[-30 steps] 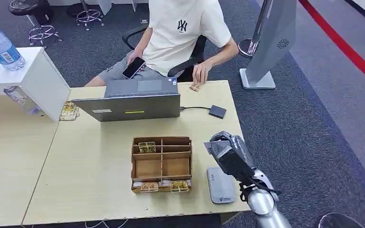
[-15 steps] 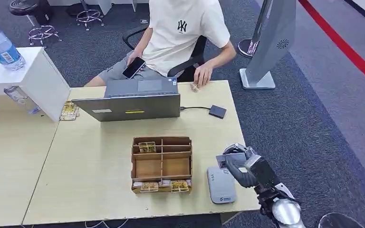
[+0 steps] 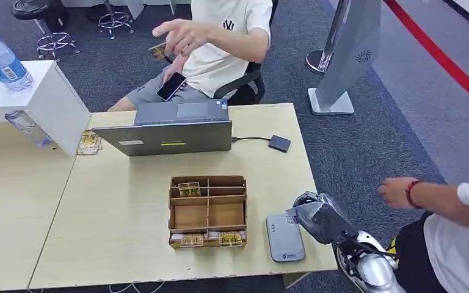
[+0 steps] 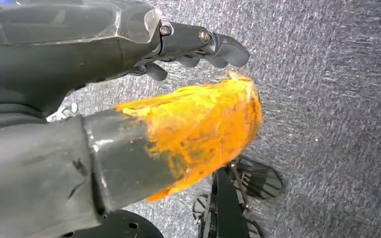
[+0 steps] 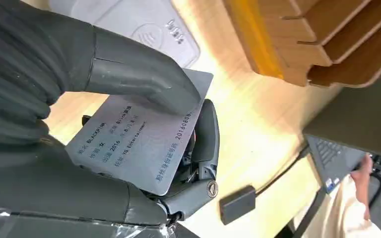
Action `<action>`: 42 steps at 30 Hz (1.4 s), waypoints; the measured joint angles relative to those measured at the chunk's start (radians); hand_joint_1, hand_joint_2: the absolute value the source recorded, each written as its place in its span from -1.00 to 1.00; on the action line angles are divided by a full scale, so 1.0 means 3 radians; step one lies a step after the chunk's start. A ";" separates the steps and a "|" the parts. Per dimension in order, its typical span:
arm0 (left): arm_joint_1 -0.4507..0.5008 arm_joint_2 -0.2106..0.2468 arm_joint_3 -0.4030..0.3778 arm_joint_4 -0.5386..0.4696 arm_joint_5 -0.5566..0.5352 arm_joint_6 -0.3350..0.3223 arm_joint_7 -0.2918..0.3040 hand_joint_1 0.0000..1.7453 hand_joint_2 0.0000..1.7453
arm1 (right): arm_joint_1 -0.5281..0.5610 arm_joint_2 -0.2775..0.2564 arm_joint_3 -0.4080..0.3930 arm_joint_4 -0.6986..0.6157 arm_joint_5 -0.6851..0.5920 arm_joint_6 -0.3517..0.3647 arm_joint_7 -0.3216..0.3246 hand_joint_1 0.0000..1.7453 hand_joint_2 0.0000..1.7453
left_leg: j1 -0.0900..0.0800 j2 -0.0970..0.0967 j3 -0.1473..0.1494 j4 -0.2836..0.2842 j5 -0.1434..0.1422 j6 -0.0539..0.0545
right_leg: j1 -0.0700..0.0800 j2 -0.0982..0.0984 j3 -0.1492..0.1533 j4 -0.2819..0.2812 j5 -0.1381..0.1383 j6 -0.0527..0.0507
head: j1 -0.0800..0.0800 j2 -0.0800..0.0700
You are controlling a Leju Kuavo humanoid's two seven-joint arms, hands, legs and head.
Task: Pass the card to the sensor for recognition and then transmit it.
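Gripping the card (image 5: 139, 144) under its thumb, right hand (image 3: 319, 218) beside the reader (image 3: 284, 237); print readable from the wrist, left hand (image 4: 129, 49) empty, fingers loosely apart

A: Head view is evenly lit from overhead, soft and fairly bright; the wooden organizer box (image 3: 207, 211) casts barely any shadow on the table (image 3: 128, 201).

B: Any blur?

A: The seated person's raised hand (image 3: 180, 36) is smeared by motion. In the right wrist view, the card (image 5: 139, 134) is sharp enough to show print, though the tabletop glares pale yellow.

B: Left wrist?

A: Sharp carpet (image 4: 327, 99), mild highlights.
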 joint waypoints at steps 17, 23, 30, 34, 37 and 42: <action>0.0001 -0.0079 0.0036 0.0000 0.0006 0.0001 0.0067 -1.00 -1.00 | 0.0033 -0.0219 0.0174 -0.0038 -0.0018 0.0245 0.0147 1.00 1.00 | 0.0000 0.0000 0.0001 0.0000 0.0000 0.0000 | 0.0000 0.0000 0.0000 0.0000 0.0000 0.0000 | 0.0001 0.0000; 0.0000 -0.0095 0.0059 0.0000 0.0019 0.0005 0.0086 -1.00 -1.00 | 0.0069 -0.0270 0.0287 -0.0149 0.0005 0.0309 0.0172 1.00 1.00 | 0.0000 0.0000 0.0001 0.0000 0.0000 0.0000 | 0.0000 0.0000 0.0000 0.0000 0.0000 0.0000 | 0.0001 0.0000; 0.0001 -0.0111 0.0061 0.0000 0.0029 0.0008 0.0086 -1.00 -1.00 | 0.0071 -0.0297 0.0443 -0.0193 0.0196 0.0200 0.0242 1.00 1.00 | 0.0000 0.0000 0.0000 0.0000 0.0000 0.0000 | 0.0000 0.0000 0.0000 0.0000 0.0000 0.0000 | 0.0000 0.0000; 0.0000 -0.0117 0.0062 0.0000 0.0031 0.0009 0.0086 -1.00 -1.00 | 0.0068 -0.0299 0.0506 -0.0192 0.0233 0.0183 0.0244 1.00 1.00 | 0.0000 0.0000 0.0000 0.0000 0.0000 0.0000 | 0.0000 0.0000 0.0000 0.0000 0.0000 0.0000 | 0.0000 0.0000; 0.0000 -0.0118 0.0066 0.0000 0.0031 0.0010 0.0086 -1.00 -1.00 | 0.0068 -0.0299 0.0551 -0.0187 0.0261 0.0170 0.0244 1.00 1.00 | 0.0000 0.0000 0.0000 0.0000 0.0000 0.0000 | 0.0000 0.0000 0.0000 0.0000 0.0000 0.0000 | 0.0000 0.0000; 0.0000 -0.0118 0.0075 0.0000 0.0031 0.0010 0.0092 -1.00 -1.00 | 0.0065 -0.0299 0.0614 -0.0183 0.0334 0.0131 0.0244 1.00 1.00 | 0.0000 0.0000 0.0000 0.0000 0.0000 0.0000 | 0.0000 0.0000 0.0000 0.0000 0.0000 0.0000 | 0.0000 0.0000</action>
